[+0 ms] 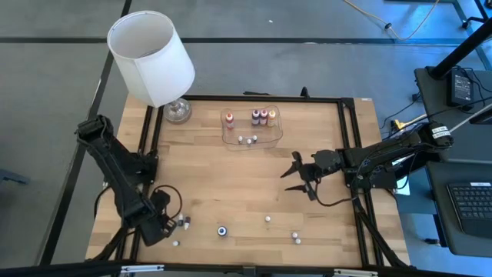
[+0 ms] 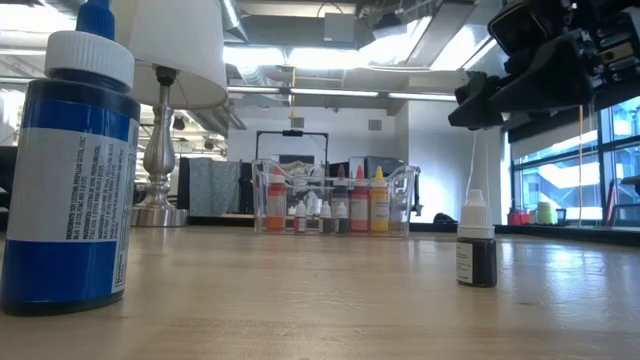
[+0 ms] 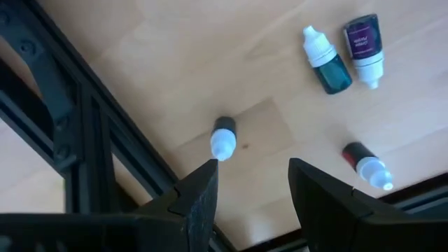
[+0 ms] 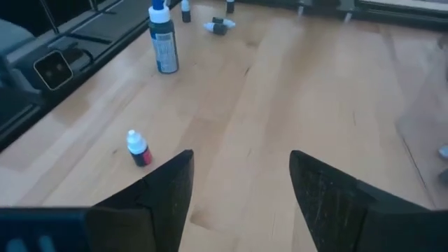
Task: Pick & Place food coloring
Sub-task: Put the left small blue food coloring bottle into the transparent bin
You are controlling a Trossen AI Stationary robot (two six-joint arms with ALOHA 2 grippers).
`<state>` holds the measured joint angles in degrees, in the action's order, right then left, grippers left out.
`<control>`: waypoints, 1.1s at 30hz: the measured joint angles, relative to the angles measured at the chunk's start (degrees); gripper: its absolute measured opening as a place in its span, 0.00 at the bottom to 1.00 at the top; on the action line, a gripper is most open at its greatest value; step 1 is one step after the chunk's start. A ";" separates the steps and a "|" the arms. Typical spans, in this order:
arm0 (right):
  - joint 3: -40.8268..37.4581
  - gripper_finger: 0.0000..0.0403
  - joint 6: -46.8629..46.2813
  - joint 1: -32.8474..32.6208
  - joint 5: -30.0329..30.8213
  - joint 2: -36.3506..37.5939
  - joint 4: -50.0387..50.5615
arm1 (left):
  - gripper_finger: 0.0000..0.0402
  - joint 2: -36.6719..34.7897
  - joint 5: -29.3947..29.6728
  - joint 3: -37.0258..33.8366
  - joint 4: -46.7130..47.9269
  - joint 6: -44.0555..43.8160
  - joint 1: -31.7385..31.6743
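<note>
Food coloring bottles lie scattered along the table's near edge. A tall blue one [image 1: 221, 230] [image 2: 70, 170] stands upright. My left gripper [image 1: 171, 225] [image 3: 252, 189] hangs open at the near left, pointing down. Below it are a dark bottle [image 3: 222, 138], a teal one [image 3: 327, 61], a purple one [image 3: 364, 43] and a red one [image 3: 365, 162], only the teal and purple ones on their sides. My right gripper [image 1: 296, 174] [image 4: 241, 182] hovers open over the table's right middle, above bare wood. More bottles stand in the clear tray [image 1: 252, 137] at the far side.
A white-shaded lamp [image 1: 150, 58] stands at the far left corner. A black frame rail [image 3: 77, 133] runs close beside my left gripper. Small bottles [image 1: 267, 218] [image 1: 296, 238] lie near the front edge; others stand upright. Bare wood lies between tray and front row.
</note>
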<state>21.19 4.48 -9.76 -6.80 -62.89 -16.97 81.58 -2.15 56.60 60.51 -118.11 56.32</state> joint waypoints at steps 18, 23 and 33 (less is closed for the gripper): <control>0.00 0.59 -5.69 0.00 -0.27 0.00 -0.11 | 0.42 8.11 -2.58 -0.02 -2.23 -4.81 2.36; 0.00 0.59 -5.70 -0.01 -0.31 0.00 -0.11 | 0.42 8.95 -2.31 -0.02 -1.90 -5.17 2.36; 0.00 0.59 -5.54 0.00 -0.31 0.00 -0.15 | 0.42 13.02 -2.10 -0.02 -2.05 -2.86 2.36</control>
<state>21.19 -1.06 -9.76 -7.11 -62.89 -17.12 94.60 -4.25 56.58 58.46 -120.97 58.67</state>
